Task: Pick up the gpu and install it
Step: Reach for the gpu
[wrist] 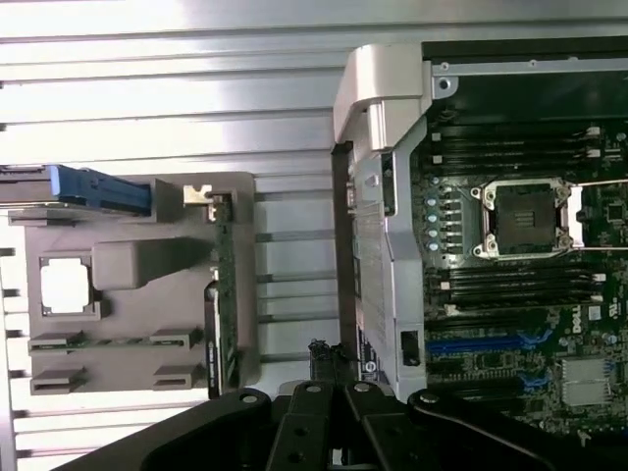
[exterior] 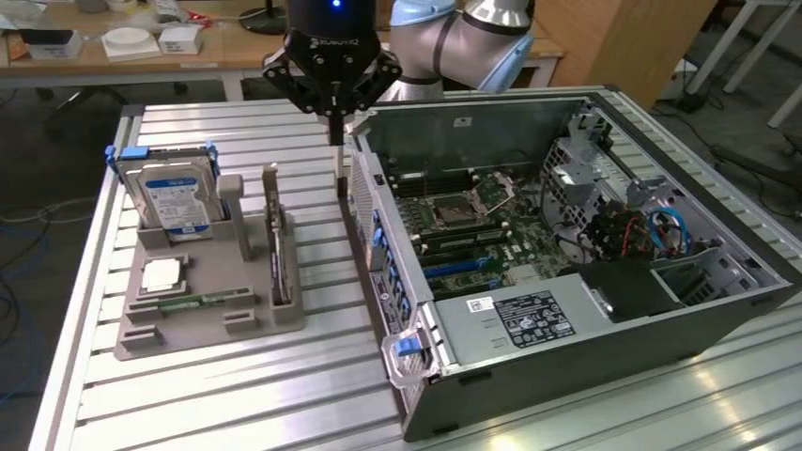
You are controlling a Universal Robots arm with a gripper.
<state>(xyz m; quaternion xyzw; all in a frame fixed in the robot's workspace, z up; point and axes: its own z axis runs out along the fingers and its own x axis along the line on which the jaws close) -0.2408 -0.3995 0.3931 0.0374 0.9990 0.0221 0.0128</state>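
The end effector point(exterior: 336, 137) hangs clenched on nothing, just outside the case point(exterior: 701, 310), close to its perforated wall. The gpu point(exterior: 276, 246) stands on edge in the holder point(exterior: 207, 329), on the side facing the case, untouched. Judging from this, the wall is the hazard: any drift toward the case could clip it. The thin upright card could also tilt or bind if gripped off-centre.
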